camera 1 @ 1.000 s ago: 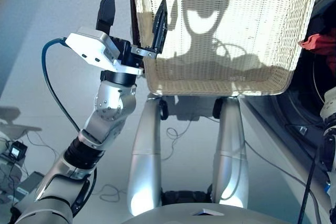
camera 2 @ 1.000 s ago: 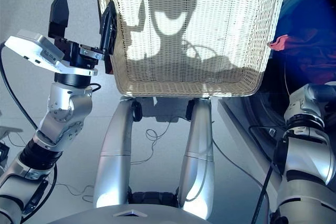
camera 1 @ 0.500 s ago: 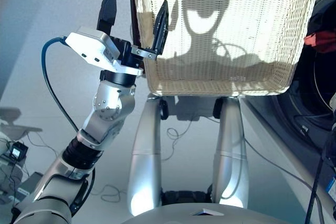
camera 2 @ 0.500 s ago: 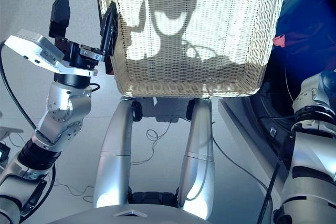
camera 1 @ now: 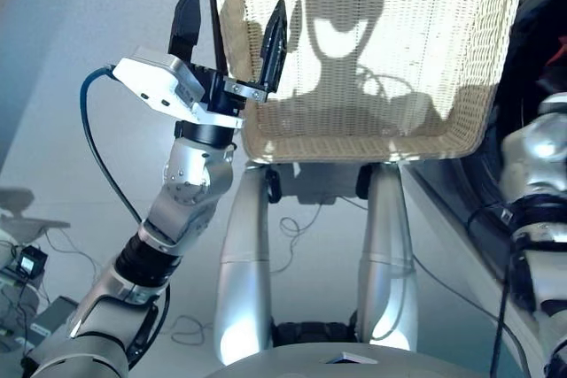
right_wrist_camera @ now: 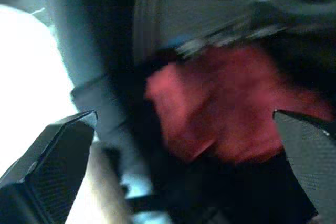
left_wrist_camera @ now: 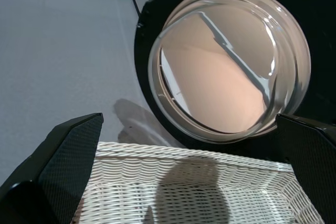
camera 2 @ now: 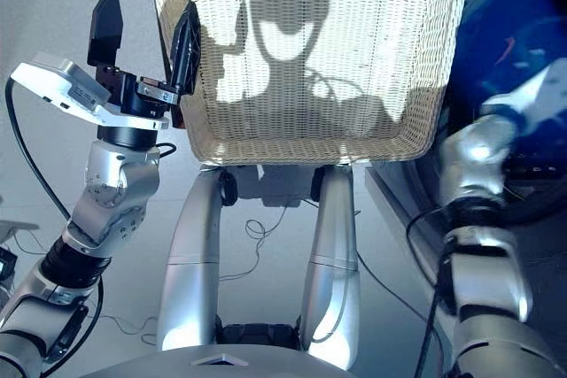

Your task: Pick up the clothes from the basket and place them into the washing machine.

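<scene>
The cream wicker basket (camera 1: pixel 354 141) stands in front of me and holds no cloth, only shadows. My left gripper (camera 1: pixel 232 6) is raised at the basket's left rim, open and holding nothing. In the left wrist view the basket rim (left_wrist_camera: pixel 199 153) lies below the washing machine's round glass door (left_wrist_camera: pixel 226 61). My right arm (camera 2: pixel 474 161) reaches to the right into the dark washing machine (camera 2: pixel 523 6). The right wrist view shows a coral red garment (right_wrist_camera: pixel 220 108), blurred, lying in the dark drum beyond my open right gripper (right_wrist_camera: pixel 184 114).
Cables (camera 1: pixel 292 232) trail on the grey floor below the basket. A blue cable (camera 1: pixel 97 130) loops from my left wrist. A small black device (camera 1: pixel 31 260) lies on the floor at the far left.
My right arm has swung left toward the basket. The red garment seen at the drum mouth has nearly gone from the eye views. The left arm has barely moved.
</scene>
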